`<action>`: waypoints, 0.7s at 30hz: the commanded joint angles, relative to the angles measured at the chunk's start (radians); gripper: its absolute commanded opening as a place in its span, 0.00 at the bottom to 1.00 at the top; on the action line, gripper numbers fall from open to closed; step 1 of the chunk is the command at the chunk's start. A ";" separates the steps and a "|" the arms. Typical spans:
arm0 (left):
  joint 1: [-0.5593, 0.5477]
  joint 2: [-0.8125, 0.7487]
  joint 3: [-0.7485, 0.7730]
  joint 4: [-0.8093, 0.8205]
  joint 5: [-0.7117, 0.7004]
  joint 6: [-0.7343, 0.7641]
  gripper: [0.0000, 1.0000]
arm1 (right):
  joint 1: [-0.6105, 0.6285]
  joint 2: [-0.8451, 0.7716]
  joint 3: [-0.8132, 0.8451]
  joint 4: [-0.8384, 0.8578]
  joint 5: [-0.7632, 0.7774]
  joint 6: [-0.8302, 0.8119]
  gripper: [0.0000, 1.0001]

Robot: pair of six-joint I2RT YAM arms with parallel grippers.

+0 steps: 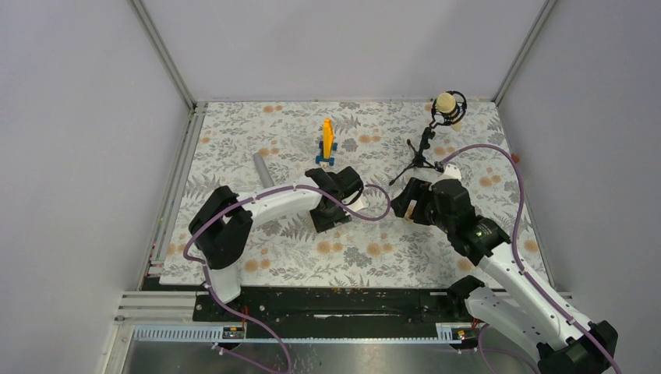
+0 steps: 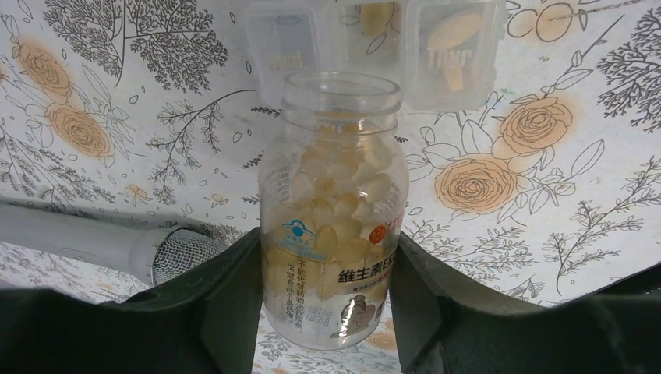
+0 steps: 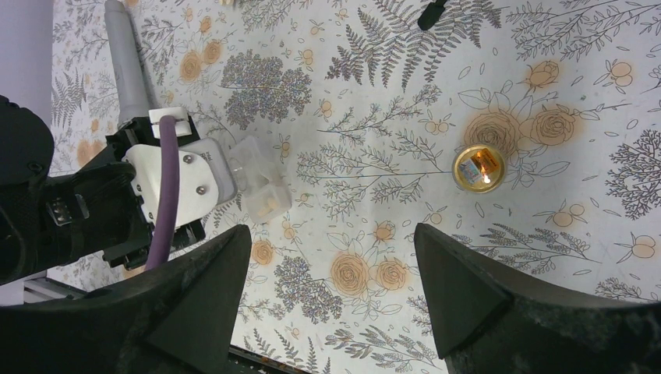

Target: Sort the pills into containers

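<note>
Pills [image 2: 335, 202], pale yellow and rounded, fill much of a colourless jar [image 2: 341, 117] with a printed label, and we see its mouth uncapped. The left gripper [image 2: 326, 253] is closed on this jar, its dark fingers [image 2: 222, 308] pressed against the two sides of the labelled body. The jar's mouth is over the near edge of the clear pill box [image 2: 269, 62], which rests on the flowered cloth [image 2: 546, 195]; whether rim and box touch we cannot tell. A few pale pills show in the box's compartments.

The right gripper [image 3: 331, 238] hangs above the cloth near the pill box, its fingers spread wide with nothing between them. A small round amber-gold thing [image 3: 478, 167] lies on the cloth well apart from the pill box, on the side away from the left gripper; whether it is a jar or a lid we cannot tell. A grey tube [image 2: 86, 238] with a mesh head lies on the cloth near the pill box, beside one left finger. From above, we see an orange piece on a blue base [image 1: 327, 142] and a microphone stand [image 1: 422, 152] upright beyond the pill box, farther from the arm bases
</note>
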 commanded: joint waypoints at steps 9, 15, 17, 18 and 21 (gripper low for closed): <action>-0.017 0.008 0.051 -0.025 -0.050 -0.010 0.00 | -0.011 -0.006 -0.005 0.005 0.026 0.007 0.84; -0.019 -0.005 0.051 -0.025 -0.056 -0.012 0.00 | -0.010 0.003 -0.005 0.005 0.026 0.009 0.84; -0.019 -0.019 0.043 -0.014 -0.055 -0.010 0.00 | -0.011 0.004 -0.006 0.006 0.022 0.009 0.84; -0.019 -0.027 0.039 -0.012 -0.053 -0.010 0.00 | -0.010 0.004 -0.005 0.007 0.019 0.008 0.84; -0.020 -0.049 0.026 -0.008 -0.052 -0.008 0.00 | -0.011 0.000 -0.004 0.004 0.011 0.011 0.84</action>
